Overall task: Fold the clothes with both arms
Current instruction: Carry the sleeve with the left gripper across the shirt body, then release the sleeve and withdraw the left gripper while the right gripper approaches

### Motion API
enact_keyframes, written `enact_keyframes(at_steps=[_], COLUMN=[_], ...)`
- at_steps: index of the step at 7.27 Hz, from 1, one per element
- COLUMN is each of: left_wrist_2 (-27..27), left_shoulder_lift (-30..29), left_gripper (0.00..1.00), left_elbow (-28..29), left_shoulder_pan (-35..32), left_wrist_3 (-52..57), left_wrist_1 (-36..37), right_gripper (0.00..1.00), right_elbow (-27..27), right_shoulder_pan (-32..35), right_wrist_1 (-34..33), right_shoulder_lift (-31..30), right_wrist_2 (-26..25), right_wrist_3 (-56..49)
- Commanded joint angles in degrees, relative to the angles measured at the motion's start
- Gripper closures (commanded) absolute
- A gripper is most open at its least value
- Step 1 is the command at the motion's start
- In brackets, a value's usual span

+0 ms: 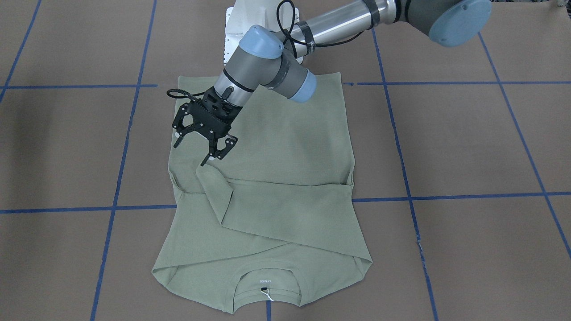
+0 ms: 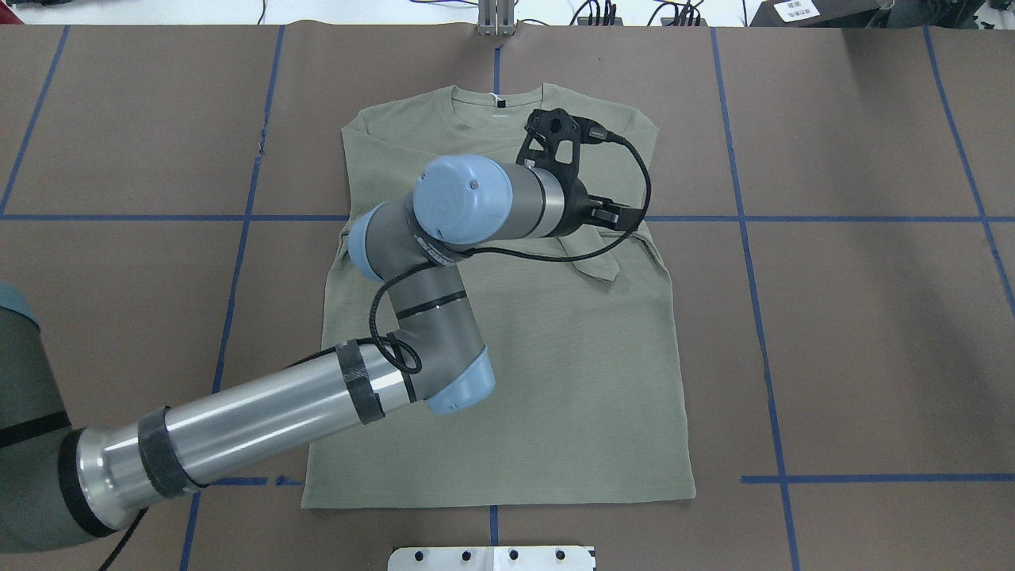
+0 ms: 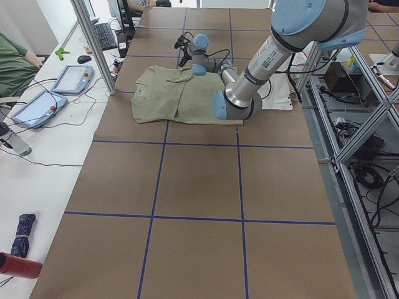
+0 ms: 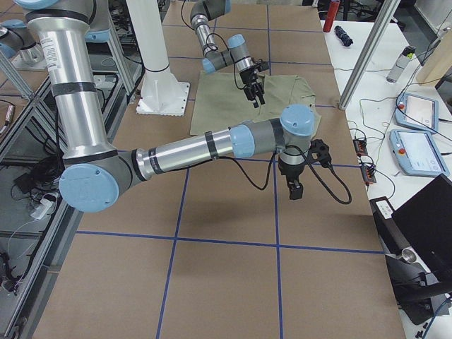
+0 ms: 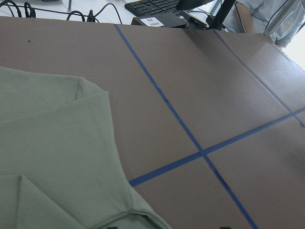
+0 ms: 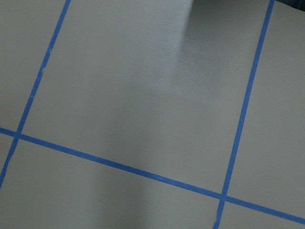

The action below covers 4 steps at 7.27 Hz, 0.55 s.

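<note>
Two arms: only the left gripper point(image 1: 200, 147) is over the shirt point(image 1: 290, 133). The right gripper point(image 4: 293, 189) hangs above bare table point(image 1: 468, 142), well apart from it.
Left gripper: the jaws are spread wide and hold nothing. One fingertip is above the tip of the folded sleeve point(image 1: 217, 191), and it does not touch.
Right gripper: we see it in a side view only, so we cannot tell how wide it is.
Shirt: it lies flat on the table with both sleeves crossed over the chest. The neck point(image 1: 267, 285) points away from the robot and the hem lies toward its base.
Risk, snag: a move down from this height may catch the sleeve tip and drag the fold open.
Risk, sweep: the left arm reaches across the body of the shirt, so a low wrist or its cable point(image 2: 634, 178) may rumple the fabric.
Risk, skew: we judge that the next fold needs both sides lifted together. With one gripper far off, a single-sided lift would twist the shirt.
Risk, pinch: closing on stacked layers may pick up too many or too few.
</note>
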Motion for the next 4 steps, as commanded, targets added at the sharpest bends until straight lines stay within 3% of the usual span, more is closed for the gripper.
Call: enact_keyframes(at_steps=[1,2,3,4], left_wrist_2=[-5.1,-5.0,-6.6,-11.7], left_shoulder_lift=[10.1,15.6,20.2,26.3], left_gripper=[0.0,0.0,0.0,0.0], left_elbow=[-16.0,-26.6,-33.6,-36.3], left_shoulder_pan=[-6.5,-9.3,-13.5,-16.9], left_wrist_3=[10.0,17.3,21.5,22.4], left_wrist_1=[19.7,30.4,32.9,32.3], right_gripper=[0.0,0.0,0.0,0.0], right_elbow=[0.5,0.6,1.4,1.2], right_shoulder_pan=[-8.0,-14.2,-21.0,-26.9], right_wrist_1=[8.6,13.0,12.9,11.9], right_shoulder_lift=[2.3,5.2,8.4,11.5], right_wrist_2=[-0.8,-6.2,-13.1,-18.6], right_wrist_3=[18.7,32.2,40.0,45.9])
